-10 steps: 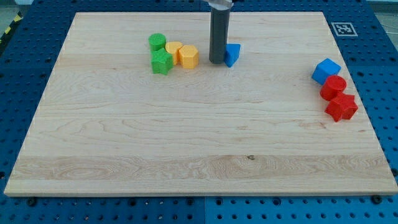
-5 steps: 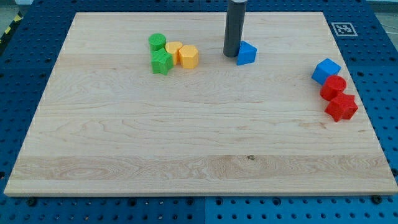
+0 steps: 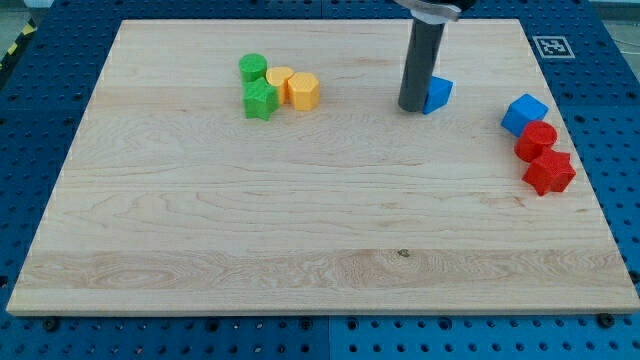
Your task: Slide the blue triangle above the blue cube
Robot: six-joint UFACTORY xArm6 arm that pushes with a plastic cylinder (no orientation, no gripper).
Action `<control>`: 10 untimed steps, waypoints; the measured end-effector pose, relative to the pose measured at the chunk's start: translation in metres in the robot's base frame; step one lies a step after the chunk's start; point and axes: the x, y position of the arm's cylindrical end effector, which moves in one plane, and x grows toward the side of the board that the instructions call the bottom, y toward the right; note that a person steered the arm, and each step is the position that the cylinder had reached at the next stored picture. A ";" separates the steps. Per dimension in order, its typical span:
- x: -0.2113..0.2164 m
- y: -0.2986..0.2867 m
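Observation:
The blue triangle (image 3: 437, 94) lies on the wooden board (image 3: 300, 220) in the upper right part. My tip (image 3: 411, 107) touches its left side. The blue cube (image 3: 524, 113) sits further to the view's right, slightly lower than the triangle, with a gap between them.
A red cylinder (image 3: 537, 139) and a red star-shaped block (image 3: 549, 172) sit just below the blue cube. At the upper left are a green cylinder (image 3: 253, 68), a green star-shaped block (image 3: 260, 99), a yellow heart-shaped block and a yellow hexagon (image 3: 303, 91). A marker tag (image 3: 552, 46) sits off the board's top right corner.
My tip has moved to the view's right, pushing the blue triangle rightward and slightly down, closer to the blue cube. The other blocks have not moved.

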 end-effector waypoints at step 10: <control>-0.037 0.071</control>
